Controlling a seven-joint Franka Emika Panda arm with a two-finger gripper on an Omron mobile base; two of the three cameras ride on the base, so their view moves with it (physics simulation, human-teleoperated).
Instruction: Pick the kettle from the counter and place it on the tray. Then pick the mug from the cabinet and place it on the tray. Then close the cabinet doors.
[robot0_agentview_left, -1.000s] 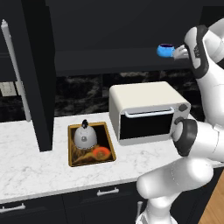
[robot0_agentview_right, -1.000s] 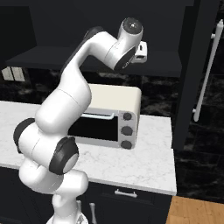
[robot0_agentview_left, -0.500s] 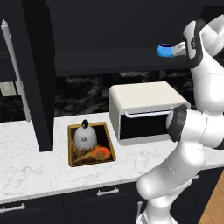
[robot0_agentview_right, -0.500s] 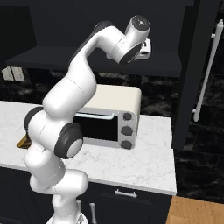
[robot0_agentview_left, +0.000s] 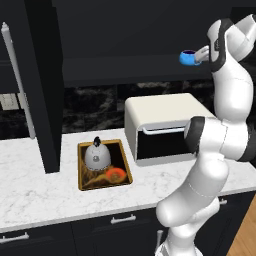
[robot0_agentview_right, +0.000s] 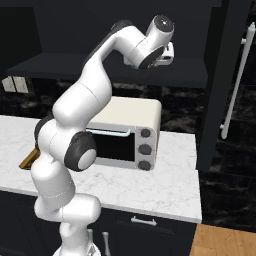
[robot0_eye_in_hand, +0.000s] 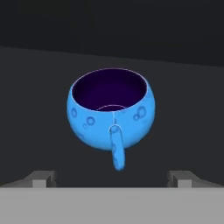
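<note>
Facing the mug (robot0_eye_in_hand: 111, 114) on the cabinet (robot0_agentview_left: 130, 70) shelf, gripper (robot0_eye_in_hand: 112, 178) fingers spread wide; toaster oven (robot0_agentview_left: 162, 127) directly below.

The kettle (robot0_agentview_left: 97, 154) sits on the tray (robot0_agentview_left: 123, 161) on the tabletop (robot0_agentview_left: 45, 192), left of the toaster oven (robot0_agentview_left: 162, 125); the mug (robot0_agentview_left: 187, 57) stands on the cabinet shelf (robot0_agentview_left: 125, 67) above.

You see the blue mug (robot0_eye_in_hand: 110, 111) upright on the dark cabinet shelf (robot0_eye_in_hand: 39, 109), handle pointing toward you; the gripper (robot0_eye_in_hand: 112, 178) has its fingertips (robot0_eye_in_hand: 43, 177) spread wide, short of the mug.
</note>
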